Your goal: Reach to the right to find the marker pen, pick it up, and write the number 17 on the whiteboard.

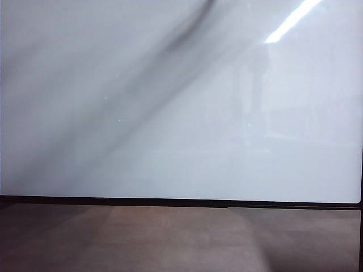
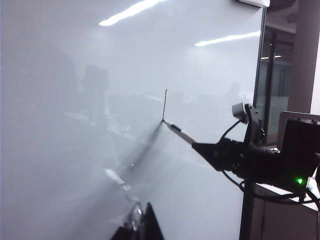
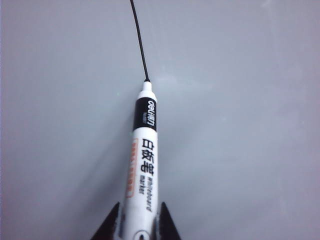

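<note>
Right wrist view: my right gripper (image 3: 135, 227) is pinching the cylindrical white marker pen (image 3: 141, 165), its tip pointing at and touching the glossy whiteboard (image 3: 240, 125), ending a thin black stroke (image 3: 139, 40). Left gripper (image 2: 139, 225) is hanging nearer; I cannot tell its spread.

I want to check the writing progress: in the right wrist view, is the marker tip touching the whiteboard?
Yes, the marker pen, held in the right claw, has its tip on the whiteboard at the end of a black line.
</note>
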{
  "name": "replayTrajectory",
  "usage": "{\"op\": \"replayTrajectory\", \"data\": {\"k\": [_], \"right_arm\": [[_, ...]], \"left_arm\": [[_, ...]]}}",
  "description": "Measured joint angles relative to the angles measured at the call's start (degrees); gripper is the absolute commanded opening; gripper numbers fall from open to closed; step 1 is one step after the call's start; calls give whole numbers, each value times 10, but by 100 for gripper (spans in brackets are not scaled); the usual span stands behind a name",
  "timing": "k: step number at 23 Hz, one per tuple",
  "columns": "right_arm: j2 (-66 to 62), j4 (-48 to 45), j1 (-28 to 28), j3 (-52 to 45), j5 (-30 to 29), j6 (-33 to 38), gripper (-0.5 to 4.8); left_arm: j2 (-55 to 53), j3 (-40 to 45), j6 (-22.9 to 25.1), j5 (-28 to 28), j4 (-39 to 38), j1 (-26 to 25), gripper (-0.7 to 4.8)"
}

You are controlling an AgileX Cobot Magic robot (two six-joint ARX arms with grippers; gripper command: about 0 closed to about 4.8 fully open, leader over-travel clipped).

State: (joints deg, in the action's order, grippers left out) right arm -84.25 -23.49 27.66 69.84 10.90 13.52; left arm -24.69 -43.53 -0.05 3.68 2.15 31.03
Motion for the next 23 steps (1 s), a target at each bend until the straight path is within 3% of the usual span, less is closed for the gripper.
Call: {"op": "replayTrajectory", "data": {"k": [14,23], "right_arm": [[53,-12,24,-16,7,-20,-7],[48,-46,2,14,9,-44,-7]], "left_arm": [[0,0,0,0,0,0,-5],[0,0,0,0,0,0,-5]]}}
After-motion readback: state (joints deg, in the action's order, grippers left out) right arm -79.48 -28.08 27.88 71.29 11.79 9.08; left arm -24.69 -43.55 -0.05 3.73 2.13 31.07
